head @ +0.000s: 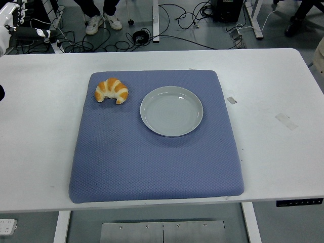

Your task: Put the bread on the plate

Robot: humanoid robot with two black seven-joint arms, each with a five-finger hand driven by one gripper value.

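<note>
A croissant [112,90] lies on the blue mat [152,162], just left of the empty grey plate [171,111]

Single head view, taken from high on the robot's side and angled forward and down. The bench's [283,167] near edge runs along the bottom of the frame; its far edge lies near the top, with floor cables [172,20] beyond. The blue mat [152,162] sits central, at moderate range, with the bench cut off by the frame at both sides.
</note>
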